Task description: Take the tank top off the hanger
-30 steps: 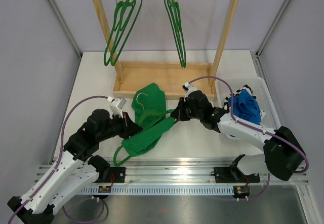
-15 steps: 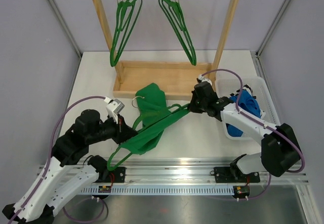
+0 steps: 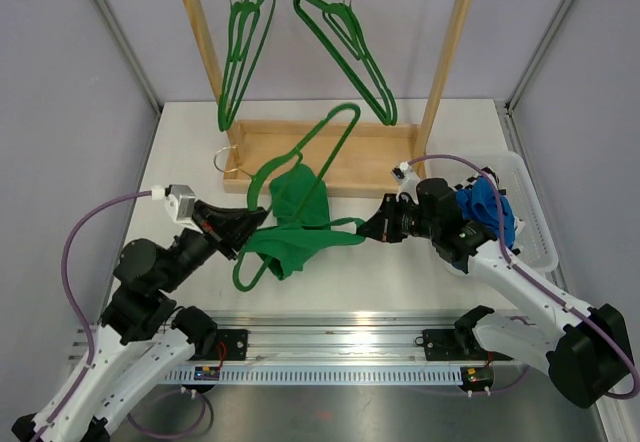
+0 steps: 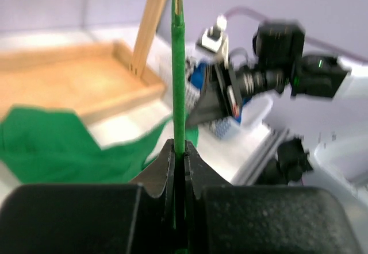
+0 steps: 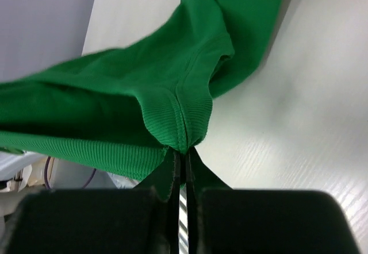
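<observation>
Two grippers hold a hanger and a garment over the middle of the white worktop (image 3: 180, 152).

1. Wooden rack (image 3: 445, 62): stands at the far edge. Several spare green hangers (image 3: 240, 52) hang from its rail, seen only in the overhead view.
2. Clear bin (image 3: 520, 177): at the right edge, holding blue cloth (image 3: 490, 212).
3. Green tank top (image 3: 295, 222): just in front of the rack base, pulled out between the two grippers.
4. Green hanger (image 3: 341, 158): tilted, rising out of the fabric toward the rack. Whether a strap is threaded on it cannot be told.
5. Left gripper (image 3: 250, 217): the overhead view shows its jaws at the hanger. The left wrist view shows them clamped on the hanger's thin bar (image 4: 179, 81).
6. Right gripper (image 3: 370, 230): the right wrist view alone shows its jaws pinching the tank top's ribbed seam (image 5: 183, 129), with fabric fanning away above the worktop.
</observation>
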`<control>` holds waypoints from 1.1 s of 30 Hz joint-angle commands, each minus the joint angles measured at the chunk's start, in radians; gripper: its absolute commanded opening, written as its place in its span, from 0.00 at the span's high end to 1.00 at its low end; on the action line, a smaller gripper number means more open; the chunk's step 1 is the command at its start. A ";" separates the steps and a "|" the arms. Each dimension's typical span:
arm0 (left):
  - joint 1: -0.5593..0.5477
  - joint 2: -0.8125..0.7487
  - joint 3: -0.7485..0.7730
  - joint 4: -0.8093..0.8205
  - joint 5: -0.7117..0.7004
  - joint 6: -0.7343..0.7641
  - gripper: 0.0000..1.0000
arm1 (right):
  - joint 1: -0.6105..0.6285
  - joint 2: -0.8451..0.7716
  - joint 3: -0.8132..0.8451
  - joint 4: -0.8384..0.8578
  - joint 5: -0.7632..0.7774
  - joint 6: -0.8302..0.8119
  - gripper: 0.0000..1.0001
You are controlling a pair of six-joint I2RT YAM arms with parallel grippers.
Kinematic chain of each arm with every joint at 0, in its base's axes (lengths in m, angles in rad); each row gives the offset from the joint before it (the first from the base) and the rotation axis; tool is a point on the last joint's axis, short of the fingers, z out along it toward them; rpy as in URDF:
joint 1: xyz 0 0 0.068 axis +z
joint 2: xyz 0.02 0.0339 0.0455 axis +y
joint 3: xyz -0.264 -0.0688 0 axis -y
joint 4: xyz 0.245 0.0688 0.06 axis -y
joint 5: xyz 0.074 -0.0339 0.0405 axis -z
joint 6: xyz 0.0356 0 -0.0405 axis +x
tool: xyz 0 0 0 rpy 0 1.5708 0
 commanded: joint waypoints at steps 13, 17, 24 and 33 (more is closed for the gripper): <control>-0.005 0.493 0.408 0.979 -0.334 0.202 1.00 | -0.010 0.122 -0.208 -0.017 0.035 0.043 1.00; -0.005 0.536 0.503 0.906 -0.335 0.223 1.00 | -0.010 0.110 -0.206 -0.037 0.080 0.046 1.00; -0.005 0.465 0.470 0.585 -0.309 0.220 1.00 | -0.010 -0.199 -0.122 -0.158 0.139 0.042 1.00; -0.029 0.446 0.602 -0.033 -0.392 0.239 1.00 | 0.014 -0.293 0.122 -0.382 -0.009 -0.044 1.00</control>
